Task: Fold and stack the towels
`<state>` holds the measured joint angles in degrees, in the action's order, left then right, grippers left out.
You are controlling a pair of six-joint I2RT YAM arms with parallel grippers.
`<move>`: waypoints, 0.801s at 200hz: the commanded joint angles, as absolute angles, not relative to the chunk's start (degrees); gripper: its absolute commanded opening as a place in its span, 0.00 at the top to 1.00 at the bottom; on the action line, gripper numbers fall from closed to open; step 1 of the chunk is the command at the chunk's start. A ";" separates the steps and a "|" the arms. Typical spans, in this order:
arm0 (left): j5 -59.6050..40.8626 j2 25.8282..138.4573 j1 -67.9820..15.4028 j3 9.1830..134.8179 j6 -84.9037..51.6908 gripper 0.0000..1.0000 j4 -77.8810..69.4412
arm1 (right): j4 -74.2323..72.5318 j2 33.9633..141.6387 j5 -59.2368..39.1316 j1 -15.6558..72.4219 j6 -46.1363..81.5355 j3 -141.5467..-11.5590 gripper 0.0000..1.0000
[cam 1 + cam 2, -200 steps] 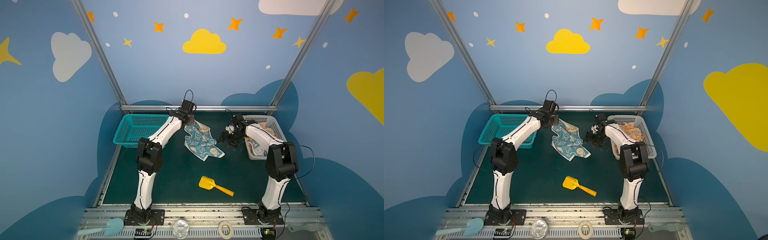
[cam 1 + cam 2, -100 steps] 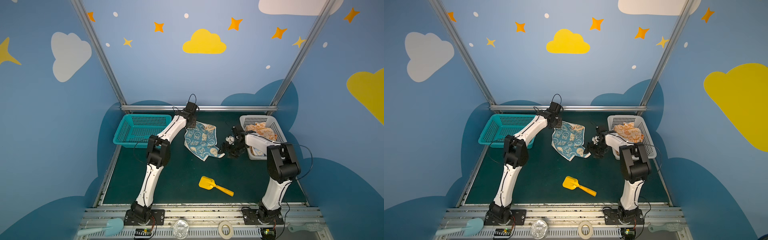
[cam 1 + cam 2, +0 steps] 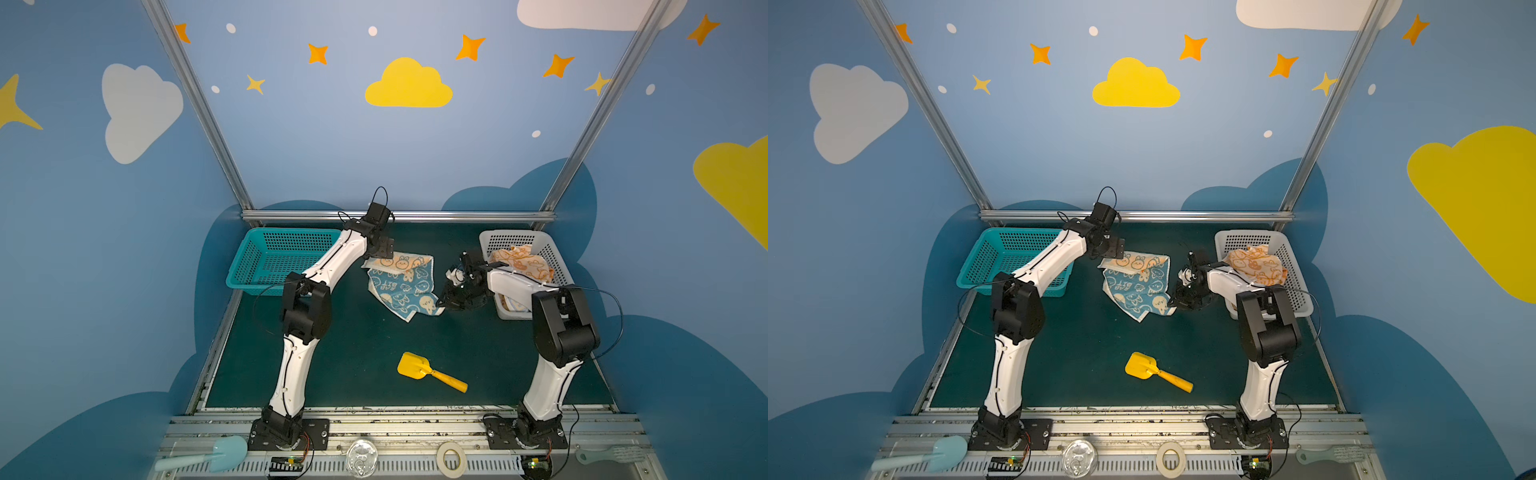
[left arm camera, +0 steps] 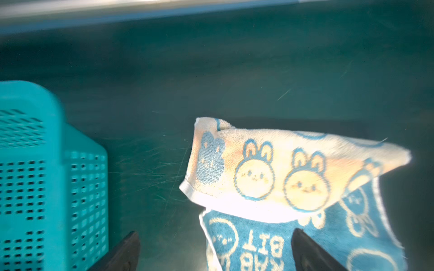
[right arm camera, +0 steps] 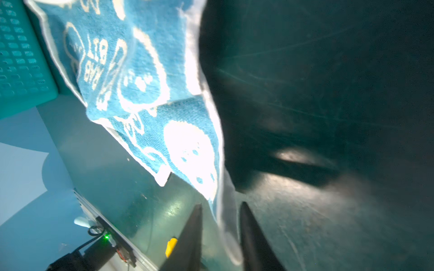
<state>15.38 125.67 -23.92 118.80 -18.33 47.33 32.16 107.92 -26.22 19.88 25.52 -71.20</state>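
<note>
On the table [image 3: 353, 357]: at back left, left basket [image 3: 249, 266]; at back right, right basket [image 3: 505, 240], bunched towel [image 3: 519, 262] inside. Between the baskets, spread towel [image 3: 401, 286], far edge folded over onto itself. Nearer the front, well apart, toy shovel [image 3: 430, 372]. Along the front rail [image 3: 415, 426], left to right: scoop [image 3: 208, 455], disc [image 3: 361, 457], tape roll [image 3: 451, 457], brush [image 3: 611, 455].

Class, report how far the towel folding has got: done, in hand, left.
Done: the blue towel lies on the table, its far edge turned over. In hand: the right gripper pinches its near corner; the left gripper is open over its edge. Left: finish this fold, then fold the orange towels crumpled in the white basket; no stack exists.
</note>
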 commanded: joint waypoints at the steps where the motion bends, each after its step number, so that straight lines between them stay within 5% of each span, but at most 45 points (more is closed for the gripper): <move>1: 15.10 120.22 -24.21 114.22 -19.22 0.01 47.64 | 32.35 107.93 -26.49 20.32 26.18 -71.74 0.86; 36: 6.55 109.15 -26.67 95.94 -19.89 0.01 38.83 | 32.52 107.02 -26.78 20.64 27.57 -71.45 1.00; 70: -0.68 104.72 -31.63 82.83 -21.39 0.01 31.79 | 33.13 104.40 -27.28 20.56 29.53 -71.97 1.00; 160: -5.14 112.85 -39.87 83.27 -25.60 0.10 34.56 | 33.97 101.74 -27.57 19.34 31.65 -73.10 1.00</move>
<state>-3.66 111.66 -39.13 81.95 -23.81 34.39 32.88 103.85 -27.11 20.08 31.14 -72.88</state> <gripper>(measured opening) 0.905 0.051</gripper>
